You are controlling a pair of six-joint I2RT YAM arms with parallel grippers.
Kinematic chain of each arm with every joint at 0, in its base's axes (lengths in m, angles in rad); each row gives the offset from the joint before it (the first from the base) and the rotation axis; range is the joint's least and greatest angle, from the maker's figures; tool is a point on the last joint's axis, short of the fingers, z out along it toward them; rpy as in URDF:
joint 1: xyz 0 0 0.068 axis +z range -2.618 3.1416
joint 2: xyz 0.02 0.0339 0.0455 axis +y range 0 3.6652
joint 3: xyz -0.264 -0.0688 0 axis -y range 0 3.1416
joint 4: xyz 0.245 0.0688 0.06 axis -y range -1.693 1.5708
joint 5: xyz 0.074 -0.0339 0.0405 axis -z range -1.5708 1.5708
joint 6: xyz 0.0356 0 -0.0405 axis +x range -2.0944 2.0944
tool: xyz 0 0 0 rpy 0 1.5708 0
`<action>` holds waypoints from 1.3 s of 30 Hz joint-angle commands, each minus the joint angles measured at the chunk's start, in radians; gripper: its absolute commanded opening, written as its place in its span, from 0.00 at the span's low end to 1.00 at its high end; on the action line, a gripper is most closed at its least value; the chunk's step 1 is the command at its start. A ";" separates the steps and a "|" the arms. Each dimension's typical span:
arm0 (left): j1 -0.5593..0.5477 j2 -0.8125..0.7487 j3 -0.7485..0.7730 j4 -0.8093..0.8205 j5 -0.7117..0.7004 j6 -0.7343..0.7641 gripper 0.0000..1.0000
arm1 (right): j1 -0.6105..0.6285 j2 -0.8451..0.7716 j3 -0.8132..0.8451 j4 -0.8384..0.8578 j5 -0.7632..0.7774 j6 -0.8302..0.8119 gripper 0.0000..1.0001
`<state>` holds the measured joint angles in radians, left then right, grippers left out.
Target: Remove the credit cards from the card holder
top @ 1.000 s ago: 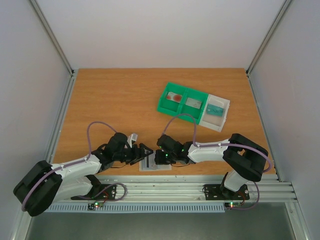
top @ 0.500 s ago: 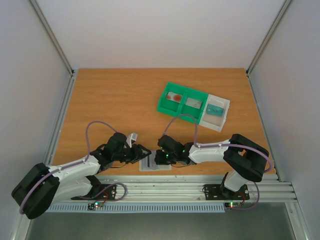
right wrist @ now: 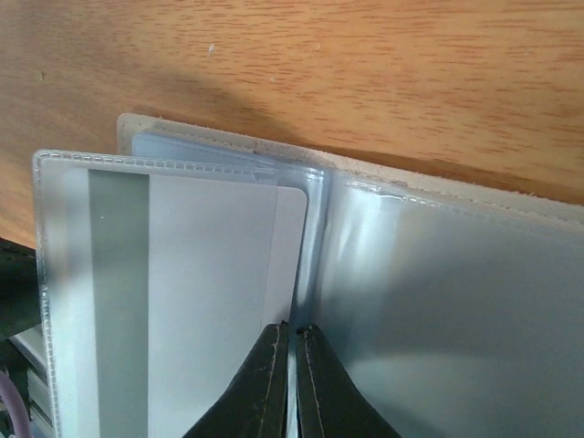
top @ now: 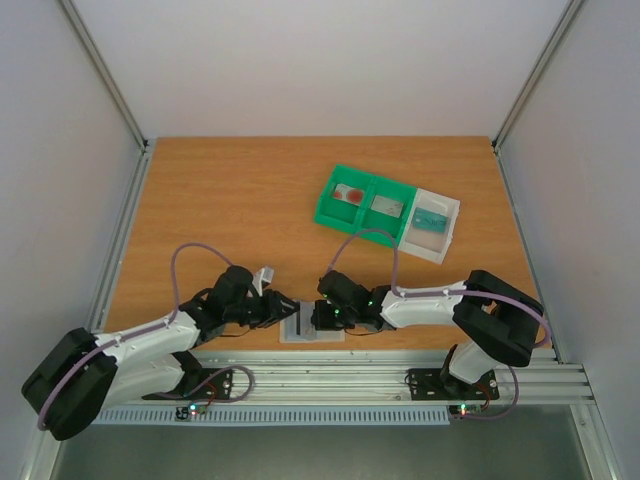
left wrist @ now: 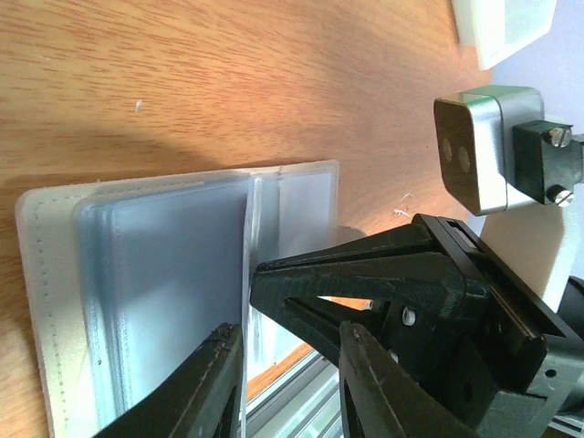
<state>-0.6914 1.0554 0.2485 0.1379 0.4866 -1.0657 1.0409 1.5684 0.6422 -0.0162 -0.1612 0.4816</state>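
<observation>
Top external: my left gripper stays, jaws partly closed, over the open card holder at the table's near edge. My right gripper stays pinched on the holder's clear pocket. The striped card is still inside, so pulling can begin.

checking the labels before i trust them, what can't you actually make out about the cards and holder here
Top external: left gripper and right gripper cover most of the card holder; cards too small.
Right wrist: whether the fingers pinch the striped card or only its clear sleeve; their tips hide it.
Left wrist: cloudy sleeves hide any cards.
</observation>
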 commanded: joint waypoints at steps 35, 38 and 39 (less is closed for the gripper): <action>-0.005 -0.035 0.042 -0.188 -0.073 0.097 0.36 | 0.008 0.012 -0.065 0.072 0.008 0.037 0.06; -0.004 -0.041 0.040 -0.194 -0.080 0.102 0.30 | 0.008 -0.022 -0.064 0.073 0.004 0.038 0.09; -0.005 -0.041 0.040 -0.192 -0.078 0.101 0.28 | 0.008 -0.025 -0.060 0.073 0.003 0.038 0.10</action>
<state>-0.6914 1.0206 0.2638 -0.0277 0.4316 -0.9924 1.0409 1.5734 0.5980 0.0883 -0.1692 0.5144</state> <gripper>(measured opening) 0.307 0.088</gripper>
